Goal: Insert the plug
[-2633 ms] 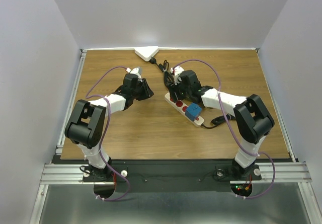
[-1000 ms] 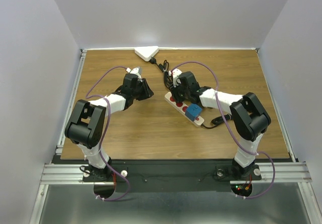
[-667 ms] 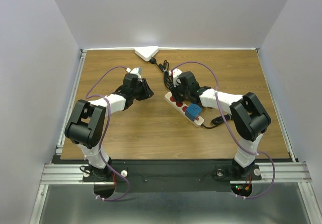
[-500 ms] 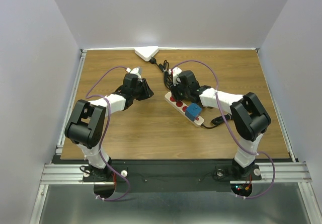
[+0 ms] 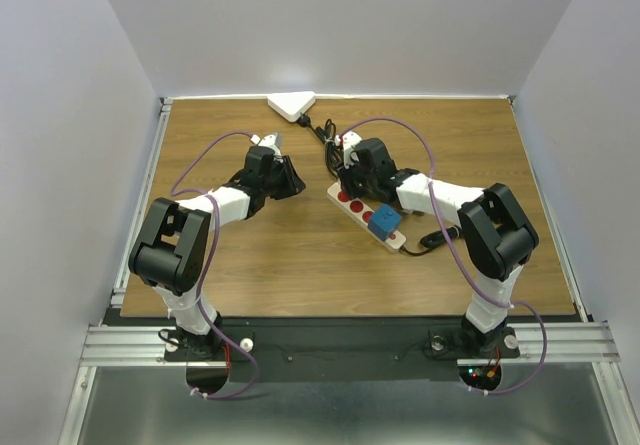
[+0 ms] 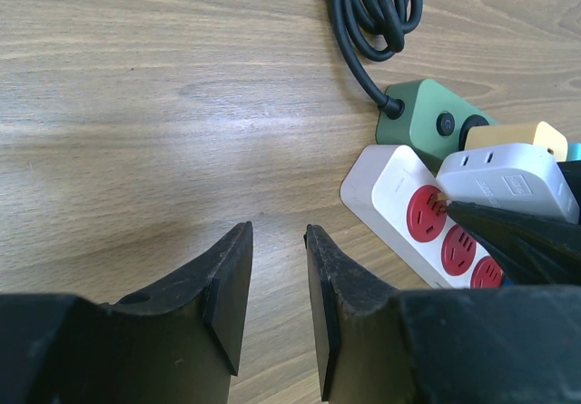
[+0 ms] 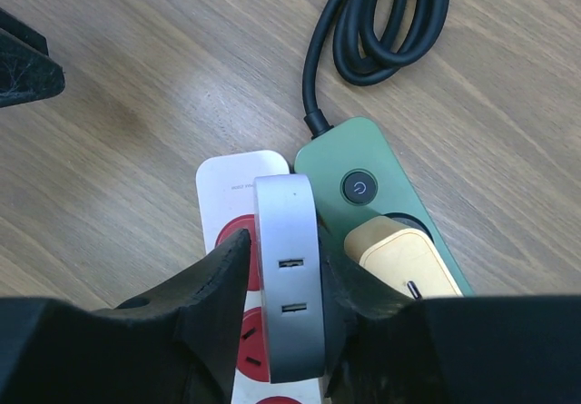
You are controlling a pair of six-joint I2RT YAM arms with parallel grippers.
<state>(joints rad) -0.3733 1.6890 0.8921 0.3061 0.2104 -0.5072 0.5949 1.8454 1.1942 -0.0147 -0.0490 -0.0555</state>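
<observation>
Bright, even light falls from overhead. In the top view the desk (image 5: 300,265) and the pale walls (image 5: 340,25) are evenly lit, with only faint, soft shadows on the wood, and the picture is sharp. In the left wrist view a broad pale sheen washes out the grain, and the left pincer (image 6: 277,241) is black and nearly featureless. The right pincer (image 7: 284,250) is equally dark, while the plug (image 7: 287,209) is crisp.

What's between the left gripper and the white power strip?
Nothing but bare table: the left wrist view shows clear wood from the left gripper to the white power strip.
</observation>
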